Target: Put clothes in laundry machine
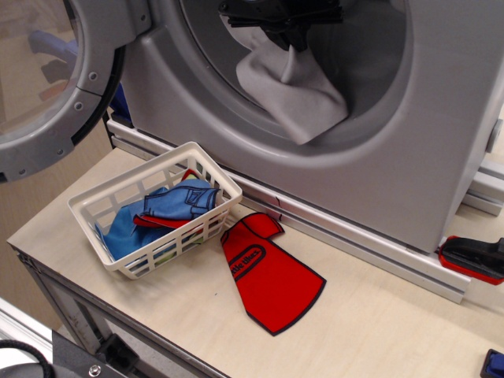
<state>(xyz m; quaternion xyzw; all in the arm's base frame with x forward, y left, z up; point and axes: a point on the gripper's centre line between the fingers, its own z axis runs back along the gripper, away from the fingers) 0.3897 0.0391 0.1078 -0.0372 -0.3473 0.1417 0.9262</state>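
Observation:
My black gripper is inside the round drum mouth of the silver-grey laundry machine, at the top of the view. It is shut on the light grey cloth, which hangs down from it, its lower end resting on the drum's lower rim. The machine's round clear door stands open at the left. Blue and red clothes lie in the white lattice basket on the table. A flat red piece with a dark edge and a logo lies on the table beside the basket.
A red and black object lies at the right edge by the machine's aluminium base rail. A small blue thing shows at the bottom right corner. The wooden table's front edge runs along the lower left.

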